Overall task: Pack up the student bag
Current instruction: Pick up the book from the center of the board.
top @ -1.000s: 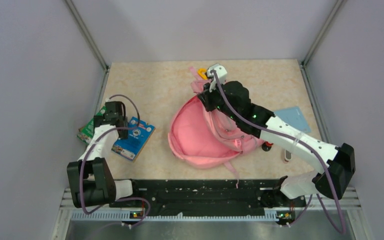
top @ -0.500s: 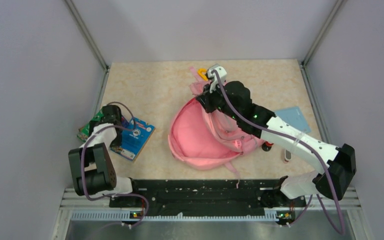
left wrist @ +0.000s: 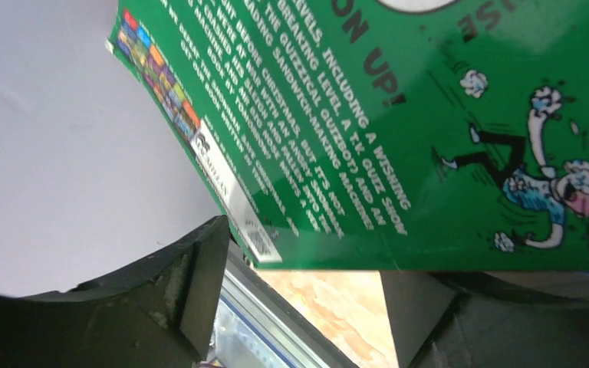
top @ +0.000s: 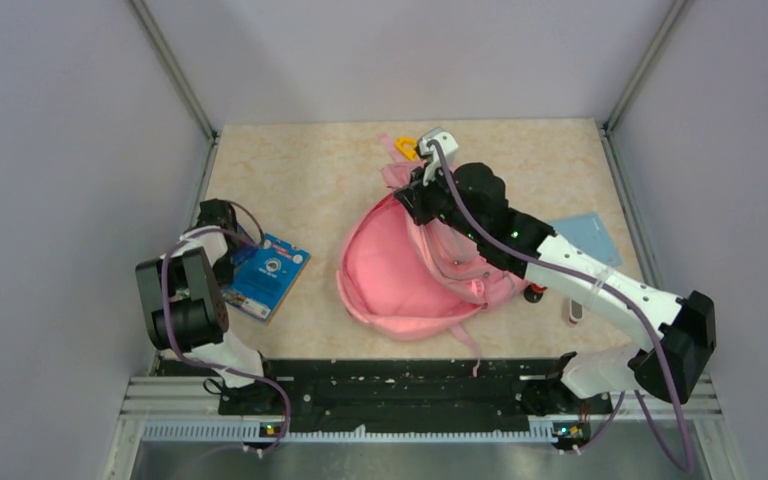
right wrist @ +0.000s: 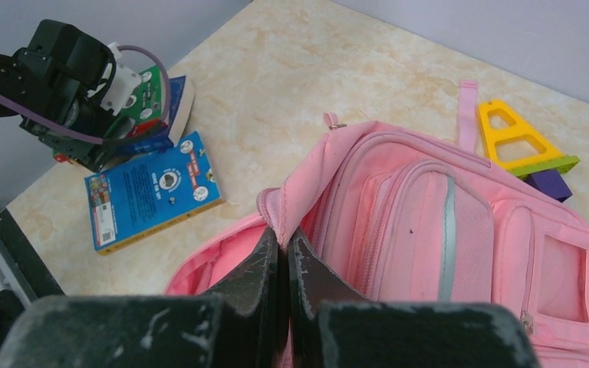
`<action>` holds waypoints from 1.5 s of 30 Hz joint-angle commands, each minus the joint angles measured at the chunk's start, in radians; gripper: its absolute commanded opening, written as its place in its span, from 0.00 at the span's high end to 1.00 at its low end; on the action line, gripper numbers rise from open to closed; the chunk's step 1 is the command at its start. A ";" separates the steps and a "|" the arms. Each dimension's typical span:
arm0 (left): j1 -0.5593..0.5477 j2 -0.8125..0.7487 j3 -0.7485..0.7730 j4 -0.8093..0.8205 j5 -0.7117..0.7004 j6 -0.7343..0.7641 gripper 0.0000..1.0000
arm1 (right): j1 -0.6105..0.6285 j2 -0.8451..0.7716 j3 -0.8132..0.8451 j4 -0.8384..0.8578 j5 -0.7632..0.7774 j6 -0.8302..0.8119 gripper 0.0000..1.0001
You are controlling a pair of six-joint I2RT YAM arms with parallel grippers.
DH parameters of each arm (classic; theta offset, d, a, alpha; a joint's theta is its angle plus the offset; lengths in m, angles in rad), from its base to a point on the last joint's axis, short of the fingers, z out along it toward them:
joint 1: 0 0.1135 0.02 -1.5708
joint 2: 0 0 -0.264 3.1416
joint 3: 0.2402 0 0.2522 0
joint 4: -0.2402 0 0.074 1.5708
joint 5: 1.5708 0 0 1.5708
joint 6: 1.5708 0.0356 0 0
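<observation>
- Right gripper (right wrist: 282, 239): fingers are being kept clenched on a fold of pink fabric at the rim of the student bag (right wrist: 445, 230), beside its open mouth.
- The rim fold is being held raised. The pink lining is being exposed at the gaping mouth in the top view.
- The bag is lying at the middle of the table (top: 310, 170), with the front pockets, grey strip and square window patch being shown to the right wrist camera.
- Left gripper (left wrist: 307, 264): fingers are closing but still well apart, with nothing clamped between them. The lower edge of a green book (left wrist: 429, 130) is sitting just past the fingertips.
- Whether either finger is touching the green book cannot be told.
- The green book is being seen cover-on by the left wrist camera, showing white text, a barcode and a cartoon figure. It is at the table's left edge, by the wall.
- A blue book (top: 268, 275) is lying flat just beside the left gripper, well left of the bag.
- A yellow triangular block (right wrist: 518, 138) and a purple block (right wrist: 550, 184) are lying just behind the bag, at its far side.
- A light-blue flat sheet (top: 585, 238) is lying right of the bag, partly covered by the right arm.
</observation>
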 commanded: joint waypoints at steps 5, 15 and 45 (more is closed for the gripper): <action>0.048 -0.026 0.051 0.080 -0.100 -0.012 0.42 | -0.010 -0.053 0.026 0.112 0.015 -0.015 1.00; 0.048 -0.138 0.011 0.175 -0.161 0.002 0.49 | -0.011 -0.025 0.033 0.105 -0.009 -0.002 1.00; 0.088 -0.055 0.108 0.141 -0.032 -0.026 0.93 | -0.010 -0.022 0.056 0.080 -0.001 0.000 1.00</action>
